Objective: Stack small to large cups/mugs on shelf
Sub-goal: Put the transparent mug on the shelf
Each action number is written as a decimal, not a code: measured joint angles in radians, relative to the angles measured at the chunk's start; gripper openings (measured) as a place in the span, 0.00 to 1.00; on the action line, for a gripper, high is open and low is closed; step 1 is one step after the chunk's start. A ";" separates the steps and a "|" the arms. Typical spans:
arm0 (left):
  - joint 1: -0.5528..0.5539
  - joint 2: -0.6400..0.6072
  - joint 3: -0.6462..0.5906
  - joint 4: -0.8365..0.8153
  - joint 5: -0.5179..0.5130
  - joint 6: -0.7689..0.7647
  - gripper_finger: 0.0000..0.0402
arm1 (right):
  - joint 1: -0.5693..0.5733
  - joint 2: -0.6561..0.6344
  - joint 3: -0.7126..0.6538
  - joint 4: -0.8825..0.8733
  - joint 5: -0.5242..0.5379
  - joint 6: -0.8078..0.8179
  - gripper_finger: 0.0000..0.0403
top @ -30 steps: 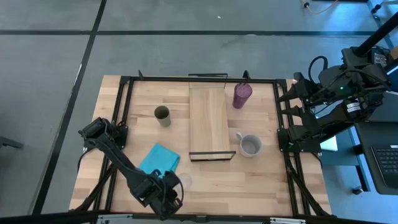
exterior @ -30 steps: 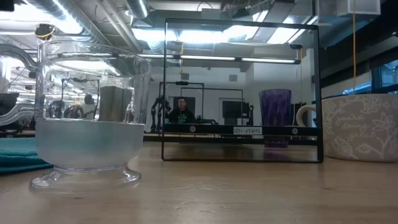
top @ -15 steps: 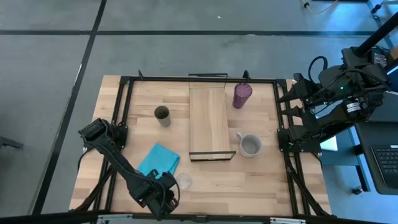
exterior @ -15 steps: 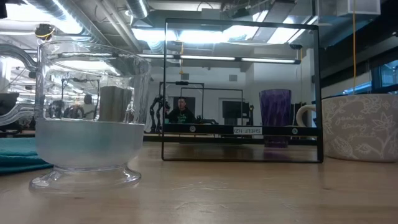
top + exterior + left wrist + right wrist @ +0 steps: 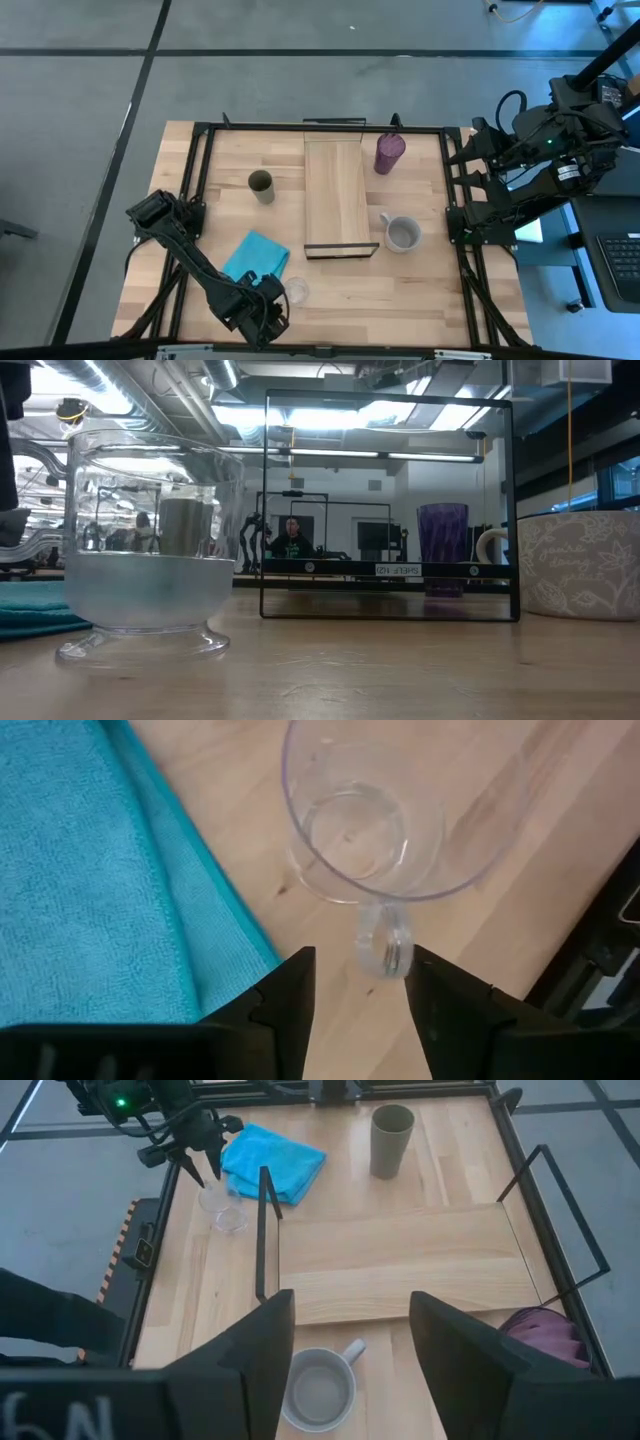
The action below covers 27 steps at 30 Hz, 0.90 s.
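The tiny clear glass (image 5: 296, 291) stands upright on the table near the front edge, right of the turquoise cloth (image 5: 256, 256). My left gripper (image 5: 277, 301) is open and low at the glass's left. Its fingertips stand on either side of the glass's small handle (image 5: 385, 942). The grey mug (image 5: 403, 234) stands right of the shelf (image 5: 336, 195). The purple tumbler (image 5: 388, 153) stands at the far right and the olive cup (image 5: 261, 185) left of the shelf. My right gripper (image 5: 350, 1342) is open, parked off the table's right edge. My left gripper has the glass's handle (image 5: 385, 942) between its open fingertips, coming down from above. One fingertip (image 5: 420, 965) is very close to the handle. I cannot tell whether it touches. The glass stands on its foot on the table.
The cloth lies right beside my left gripper (image 5: 357, 982). The shelf's black end frame (image 5: 390, 505) stands up behind the glass. A black metal frame runs along the table's sides. Bare tabletop lies between the glass and the mug.
In the low view a dark part of my left gripper has come in at the left edge, and the clear glass has slid a little toward the table's right while staying upright.
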 joint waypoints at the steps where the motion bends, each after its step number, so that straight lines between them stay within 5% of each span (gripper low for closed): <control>1: 0.001 0.000 -0.002 0.001 0.000 0.000 0.37 | 0.000 0.000 0.000 0.000 0.000 -0.001 0.50; 17: 0.010 0.000 -0.004 -0.008 -0.056 0.036 0.35 | 0.000 0.000 0.000 0.000 0.019 -0.015 0.50; 27: 0.009 0.000 -0.004 -0.005 -0.048 0.056 0.16 | 0.000 0.000 0.000 0.000 0.019 0.009 0.50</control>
